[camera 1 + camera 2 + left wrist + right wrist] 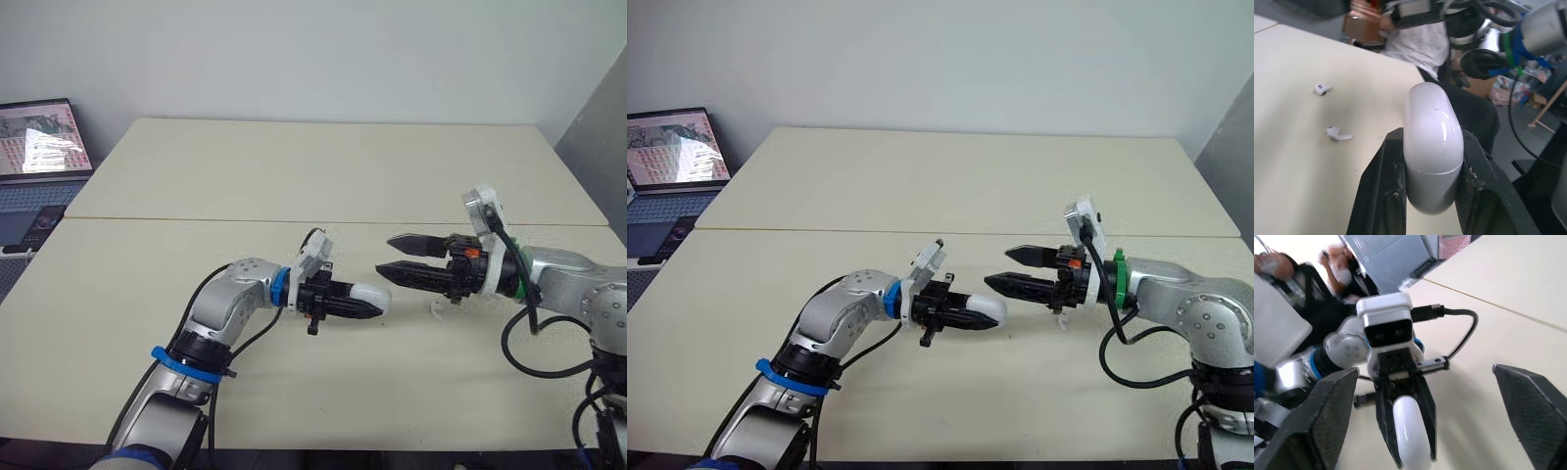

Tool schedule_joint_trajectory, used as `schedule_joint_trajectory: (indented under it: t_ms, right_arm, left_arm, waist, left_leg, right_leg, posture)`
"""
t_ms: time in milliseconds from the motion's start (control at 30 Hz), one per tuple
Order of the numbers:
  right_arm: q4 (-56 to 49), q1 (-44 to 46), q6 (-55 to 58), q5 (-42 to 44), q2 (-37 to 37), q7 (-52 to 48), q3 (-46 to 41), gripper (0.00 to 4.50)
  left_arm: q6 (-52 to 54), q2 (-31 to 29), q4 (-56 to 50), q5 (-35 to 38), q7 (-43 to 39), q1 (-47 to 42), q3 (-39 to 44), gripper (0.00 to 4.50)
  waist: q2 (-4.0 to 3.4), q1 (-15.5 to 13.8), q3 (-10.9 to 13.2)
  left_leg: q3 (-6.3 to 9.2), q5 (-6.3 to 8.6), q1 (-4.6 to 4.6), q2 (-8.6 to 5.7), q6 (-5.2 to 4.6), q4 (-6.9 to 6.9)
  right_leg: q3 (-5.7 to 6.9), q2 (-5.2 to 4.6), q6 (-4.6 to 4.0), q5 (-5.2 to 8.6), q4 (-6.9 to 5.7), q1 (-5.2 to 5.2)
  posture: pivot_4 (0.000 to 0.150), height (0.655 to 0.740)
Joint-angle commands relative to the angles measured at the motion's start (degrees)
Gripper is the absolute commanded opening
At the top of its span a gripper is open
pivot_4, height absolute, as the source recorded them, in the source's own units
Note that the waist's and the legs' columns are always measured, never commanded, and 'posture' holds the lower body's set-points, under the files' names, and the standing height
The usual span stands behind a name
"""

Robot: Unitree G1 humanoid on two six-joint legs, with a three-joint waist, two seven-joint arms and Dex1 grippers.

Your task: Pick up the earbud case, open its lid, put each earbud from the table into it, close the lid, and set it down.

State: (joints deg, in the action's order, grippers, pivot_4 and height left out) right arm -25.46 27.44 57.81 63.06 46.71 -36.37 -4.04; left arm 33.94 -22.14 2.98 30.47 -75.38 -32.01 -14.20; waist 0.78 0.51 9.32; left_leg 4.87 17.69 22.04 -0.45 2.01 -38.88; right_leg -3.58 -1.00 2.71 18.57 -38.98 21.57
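We're gripping the earbud case [373,293] in the L end effector [366,306], its long axis pointing at the R end effector [384,256], which is gaping open just opposite.

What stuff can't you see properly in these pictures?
- Earbud case: in the left wrist view its sides are partly hidden by the fingers of the left claw.
- Earbuds: in the eye views they are too small to tell apart, and the right claw covers part of that spot.
- Laptop: cut off by the left edge of the eye views, and the screen is too small to read.
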Motion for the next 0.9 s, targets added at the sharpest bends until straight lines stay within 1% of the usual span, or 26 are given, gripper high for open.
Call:
schedule_joint_trajectory:
  t_ms: [33,100,200,467,733,900]
  right_arm:
    - [-2.7,-0.7,-2.8,-7.5,2.3,-2.3,3.3,4.50]
    - [-2.9,-1.0,-3.7,-10.3,3.2,-3.9,5.0,4.50]
    - [-2.8,-0.7,-3.7,-12.3,2.9,-4.8,6.0,4.50]
    - [-3.0,-0.1,-4.0,-17.0,2.2,-7.0,8.1,4.50]
    - [-0.4,0.8,-4.6,-21.8,1.1,-6.1,8.0,4.50]
    - [0.7,2.1,-4.2,-21.5,-0.7,-4.7,5.6,4.50]
  left_arm:
    - [2.7,0.5,-3.7,2.3,2.0,0.0,1.4,0.82]
    - [3.7,0.8,-4.0,2.2,3.5,0.0,1.4,0.82]
    - [3.9,0.7,-3.8,1.8,4.4,-0.2,1.1,0.82]
    - [3.5,0.5,-3.6,1.4,4.7,-0.4,0.9,0.82]
    - [3.0,0.2,-4.1,1.2,4.6,0.0,0.5,0.82]
    - [2.3,0.0,-4.1,0.8,4.5,0.4,0.1,0.82]
  waist:
    - [0.01,0.0,0.0]
    - [0.01,0.0,0.0]
    - [0.01,0.0,0.0]
    - [0.02,-0.1,0.0]
    - [0.02,-0.1,0.0]
    - [0.02,-0.1,0.0]
  left_leg:
    - [0.00,0.00,-0.01,0.00,0.00,0.00]
    - [0.01,-0.01,0.00,0.00,0.01,-0.01]
    - [-0.05,0.00,0.00,0.00,0.01,-0.01]
    - [-0.03,-0.01,0.00,-0.01,0.01,-0.01]
    - [-0.03,0.00,0.00,-0.01,0.01,-0.01]
    - [-0.03,-0.01,0.00,-0.01,0.01,-0.01]
  right_leg:
    - [0.00,0.00,0.00,0.00,0.00,0.00]
    - [-0.02,0.00,0.00,0.00,-0.02,0.00]
    - [-0.03,0.00,0.00,0.00,-0.02,0.03]
    - [-0.02,-0.01,0.00,0.00,-0.02,0.03]
    - [-0.02,-0.02,0.00,0.00,-0.02,0.04]
    - [-0.03,-0.02,0.00,0.00,-0.02,0.04]
  posture:
    - [0.150,0.7400]
    - [0.150,0.7400]
    - [0.150,0.7400]
    - [0.150,0.7400]
    - [0.150,0.7400]
    - [0.150,0.7400]
